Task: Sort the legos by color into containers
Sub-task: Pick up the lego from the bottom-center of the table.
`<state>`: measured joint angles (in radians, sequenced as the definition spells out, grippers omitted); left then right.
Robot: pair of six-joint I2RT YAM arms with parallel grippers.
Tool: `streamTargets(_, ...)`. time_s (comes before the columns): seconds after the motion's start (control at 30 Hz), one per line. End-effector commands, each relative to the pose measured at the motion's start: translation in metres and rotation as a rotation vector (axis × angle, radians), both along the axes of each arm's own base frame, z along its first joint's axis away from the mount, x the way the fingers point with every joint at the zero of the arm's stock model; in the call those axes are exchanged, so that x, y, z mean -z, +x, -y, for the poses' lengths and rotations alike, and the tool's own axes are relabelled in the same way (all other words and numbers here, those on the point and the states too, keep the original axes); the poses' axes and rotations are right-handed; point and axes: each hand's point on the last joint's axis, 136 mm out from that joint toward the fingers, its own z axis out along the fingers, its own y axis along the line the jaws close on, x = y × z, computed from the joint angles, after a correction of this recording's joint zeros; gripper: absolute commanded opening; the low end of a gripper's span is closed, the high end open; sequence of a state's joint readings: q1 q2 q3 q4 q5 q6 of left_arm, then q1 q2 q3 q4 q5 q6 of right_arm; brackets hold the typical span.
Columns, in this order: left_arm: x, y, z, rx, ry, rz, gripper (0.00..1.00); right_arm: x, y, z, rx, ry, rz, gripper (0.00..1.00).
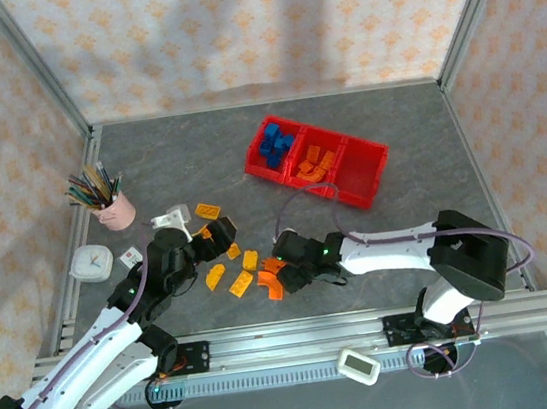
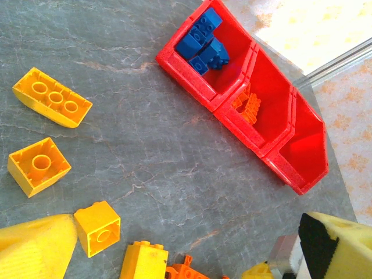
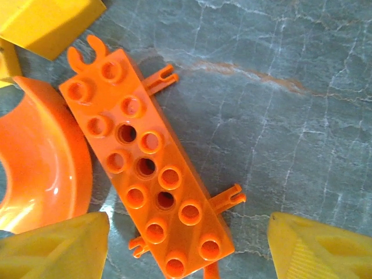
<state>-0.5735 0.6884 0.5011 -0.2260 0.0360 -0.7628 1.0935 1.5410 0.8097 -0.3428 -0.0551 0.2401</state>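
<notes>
Currently the step in hand reads as a pick of an orange piece by the right arm.

Nearest: right tool sits low over the counter, its fingers apart and straddling a flat orange plate that lies studs-up. One finger is just beside the plate's long edge; the other stands off with bare counter between. Nothing is clamped. An orange arch lies along the plate on the close finger's side; touching or barely apart, cannot tell.

Next out: left tool hangs above the loose yellow bricks, fingers apart, nothing between them. A small yellow cube lies just beside one finger.

Far: red tray sits well apart from the pile. First compartment holds blue bricks, the middle one holds orange bricks, the third shows bare red floor. Judgement: blue done or nearly so, orange partly done, yellow not begun.

Next move, as I judge it: close the right tool across the plate's narrow width, lift clear, carry to the middle compartment. Risk: the arch is so close that the closing finger may catch or drag it. The plate is thin, so the fingers must come right down to the counter to get purchase
</notes>
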Motion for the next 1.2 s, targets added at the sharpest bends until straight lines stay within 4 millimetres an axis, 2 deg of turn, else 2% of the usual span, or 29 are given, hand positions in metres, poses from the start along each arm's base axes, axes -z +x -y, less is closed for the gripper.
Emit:
streamTargets(0.0,0.002,0.0,-0.009,-0.04,0.012,-0.004,0.99,-0.001,0.006,-0.006,-0.016,-0.013,0.031,0.71)
streamTargets(0.4,-0.004,0.002,-0.009,-0.041,0.019,0.011,0.99,0.003,0.04,-0.021,0.009,-0.019,0.074,0.7)
streamTargets(0.67,-0.005,0.003,-0.011,-0.047,0.027,0.015,0.99,0.015,0.042,-0.03,-0.01,-0.026,0.04,0.56)
streamTargets(1.0,-0.003,0.007,-0.006,-0.038,0.029,0.007,0.99,0.004,0.047,-0.023,0.034,0.001,0.06,0.33)
streamTargets(1.17,-0.006,0.009,-0.002,-0.025,0.022,0.009,0.99,-0.014,0.054,-0.016,0.093,0.047,0.074,0.28)
